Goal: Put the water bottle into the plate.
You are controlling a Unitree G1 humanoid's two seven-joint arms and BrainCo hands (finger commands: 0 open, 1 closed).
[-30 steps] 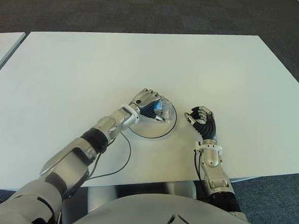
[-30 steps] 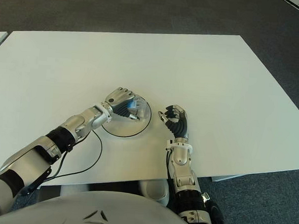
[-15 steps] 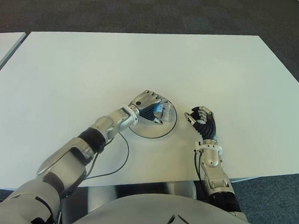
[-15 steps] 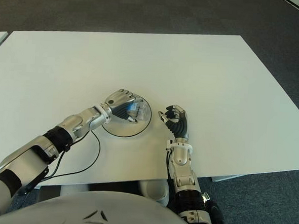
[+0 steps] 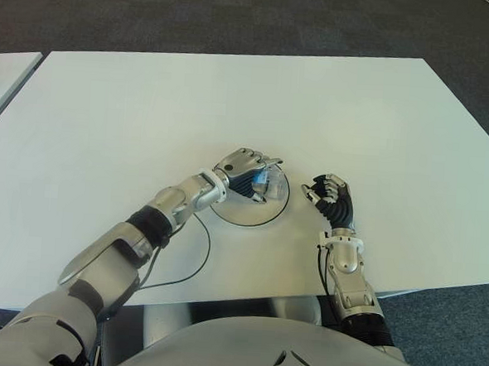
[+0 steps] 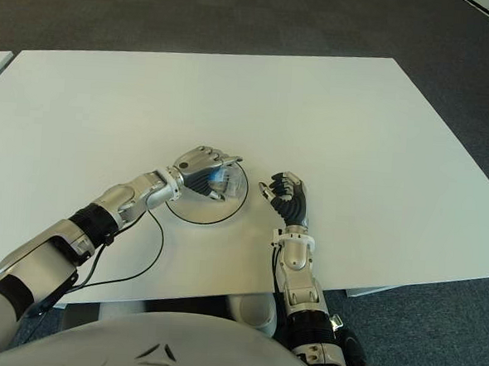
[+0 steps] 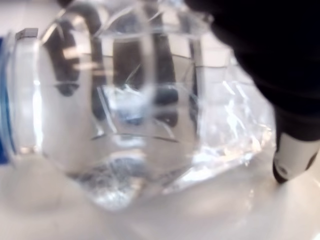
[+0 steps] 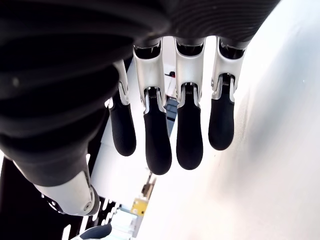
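Over the plate (image 5: pixel 251 217) near the table's (image 5: pixel 149 111) near edge, the left hand (image 5: pixel 244 168) is opening around the water bottle (image 7: pixel 125 125), which lies on its side inside the rim. Just right of the plate, the right hand (image 5: pixel 330 196) hangs relaxed, holding nothing.

Left hand loosening over the plate

Since a second ago the left hand (image 5: pixel 244 168) has shifted slightly right of frame centre over the plate (image 5: pixel 269 215); its fingers (image 5: pixel 266 161) have begun to straighten; more of the water bottle (image 5: pixel 262 181) now shows beneath them.
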